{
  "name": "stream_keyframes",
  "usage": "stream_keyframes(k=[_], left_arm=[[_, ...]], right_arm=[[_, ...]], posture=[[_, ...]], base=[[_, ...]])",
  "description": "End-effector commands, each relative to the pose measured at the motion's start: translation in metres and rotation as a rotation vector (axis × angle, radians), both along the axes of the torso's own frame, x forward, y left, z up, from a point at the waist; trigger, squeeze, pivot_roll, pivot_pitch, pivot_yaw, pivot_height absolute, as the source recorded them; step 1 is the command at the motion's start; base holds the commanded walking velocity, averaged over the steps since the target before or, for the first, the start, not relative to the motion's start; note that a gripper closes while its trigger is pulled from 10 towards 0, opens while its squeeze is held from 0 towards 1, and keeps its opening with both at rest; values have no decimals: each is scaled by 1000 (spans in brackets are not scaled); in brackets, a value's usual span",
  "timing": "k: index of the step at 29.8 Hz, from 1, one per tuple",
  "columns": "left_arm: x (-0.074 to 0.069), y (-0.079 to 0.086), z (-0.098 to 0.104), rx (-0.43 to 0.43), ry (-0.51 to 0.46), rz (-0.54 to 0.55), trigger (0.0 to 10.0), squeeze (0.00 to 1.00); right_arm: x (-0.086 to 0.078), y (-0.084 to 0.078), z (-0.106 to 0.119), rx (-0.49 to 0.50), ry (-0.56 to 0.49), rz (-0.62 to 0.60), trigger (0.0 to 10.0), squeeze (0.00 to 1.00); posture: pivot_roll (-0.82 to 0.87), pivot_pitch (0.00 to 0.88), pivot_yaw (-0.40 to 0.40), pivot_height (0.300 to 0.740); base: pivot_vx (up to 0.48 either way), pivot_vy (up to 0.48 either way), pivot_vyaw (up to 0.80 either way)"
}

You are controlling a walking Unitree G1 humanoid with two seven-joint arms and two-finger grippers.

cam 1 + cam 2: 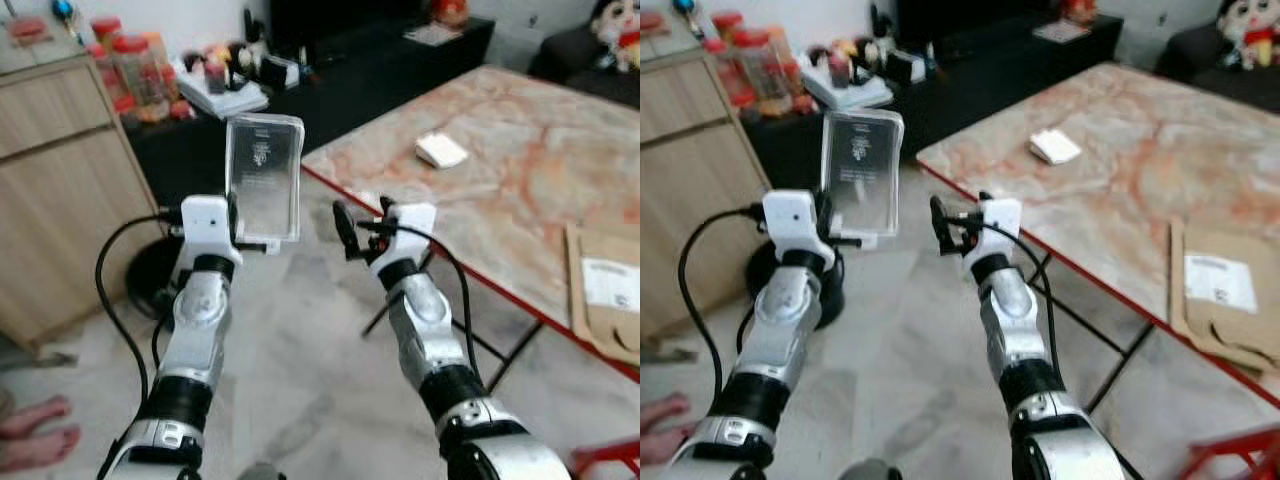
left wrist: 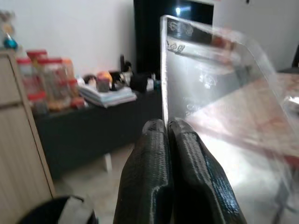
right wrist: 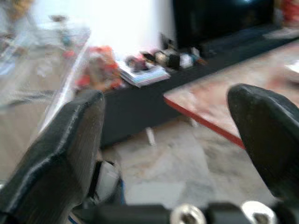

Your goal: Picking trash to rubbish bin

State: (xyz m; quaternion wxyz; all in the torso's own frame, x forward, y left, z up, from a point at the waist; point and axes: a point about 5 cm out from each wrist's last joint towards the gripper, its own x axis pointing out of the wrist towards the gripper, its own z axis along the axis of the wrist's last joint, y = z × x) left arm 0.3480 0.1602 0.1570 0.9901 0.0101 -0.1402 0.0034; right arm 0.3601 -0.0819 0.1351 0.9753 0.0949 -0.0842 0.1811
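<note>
A clear plastic package (image 1: 263, 176) stands upright in the air, pinched at its lower edge by my left gripper (image 1: 238, 222), which is shut on it. In the left wrist view the two black fingers (image 2: 163, 168) press together on the clear plastic package (image 2: 210, 93). My right gripper (image 1: 362, 222) is open with nothing between its fingers, a short way right of the package and beside the table's corner. A black round bin (image 1: 150, 275) sits on the floor below my left arm, mostly hidden by it.
A marble-look table (image 1: 520, 170) with a red edge stands on the right, carrying a white folded tissue (image 1: 441, 150) and a brown envelope (image 1: 605, 295). A wooden cabinet (image 1: 50, 190) stands left. A low black shelf (image 1: 330, 70) with jars and books runs behind. A person's bare feet (image 1: 35, 430) show lower left.
</note>
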Motion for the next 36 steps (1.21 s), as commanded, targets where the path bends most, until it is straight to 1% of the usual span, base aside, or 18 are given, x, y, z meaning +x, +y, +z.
stream_keyframes(k=[1,3,4,5,6,7,8,11,13,14,16,18,21,26,29,30,32,36], left_arm=[[-4,5,-19,-11,76,-9,10000,0],[-7,8,-32,-10,131,-26,10000,0],[-11,11,-45,13,182,-34,10000,0],[-13,12,-50,24,198,-35,10000,0],[-16,16,-63,12,256,-34,10000,0],[-16,16,-63,12,256,-34,10000,0],[-22,21,-78,14,310,-24,10000,0],[-35,31,-108,6,446,5,10000,0],[-43,34,-121,20,500,10,10000,0],[-50,38,-133,31,562,20,10000,0],[-61,43,-147,35,627,40,10000,0],[-74,51,-162,29,705,73,10000,0],[-83,56,-169,21,740,96,10000,0],[-99,63,-184,18,813,126,10000,0],[-106,64,-190,14,852,139,10000,0],[-106,64,-190,14,852,139,10000,0],[-114,65,-197,20,893,148,10000,0],[-116,65,-199,15,900,152,10000,0]], right_arm=[[-1,-7,-14,-12,66,-14,10000,0],[-4,-13,-26,-26,114,-25,10000,0],[-8,-19,-39,-48,170,-35,10000,0],[-10,-20,-44,-57,188,-39,10000,0],[-15,-26,-57,-76,245,-51,10000,0],[-15,-26,-57,-76,245,-51,10000,0],[-22,-34,-74,-83,329,-78,10000,0],[-41,-48,-107,-105,482,-118,10000,0],[-52,-52,-122,-128,551,-128,10000,0],[-63,-57,-134,-150,612,-139,10000,0],[-76,-62,-148,-164,683,-152,10000,0],[-91,-70,-163,-192,752,-188,10000,0],[-101,-75,-171,-203,799,-214,10000,0],[-121,-81,-186,-230,880,-224,10000,0],[-126,-82,-191,-234,908,-234,10000,0],[-126,-82,-191,-234,908,-234,10000,0],[-130,-82,-193,-244,925,-236,10000,0],[-130,-81,-193,-244,927,-236,10000,0]], posture=[[100,125,-19,740],[99,129,-20,740],[100,131,-21,740],[100,131,-21,740],[100,138,-24,740],[100,138,-24,740],[102,141,-25,740],[100,146,-28,740],[102,149,-29,740],[105,152,-28,740],[105,152,-28,740],[103,160,-27,740],[104,163,-27,740],[106,167,-30,740],[104,169,-30,740],[104,169,-30,740],[104,169,-30,740],[106,169,-31,740]], base=[[0,0,0],[0,0,0],[0,0,0],[0,0,0],[0,0,0],[0,0,0],[0,0,0],[0,0,0],[0,0,0],[0,0,0],[0,0,0],[0,0,700],[0,0,794],[0,0,794],[0,0,794],[0,0,794],[0,0,800],[0,0,800]])
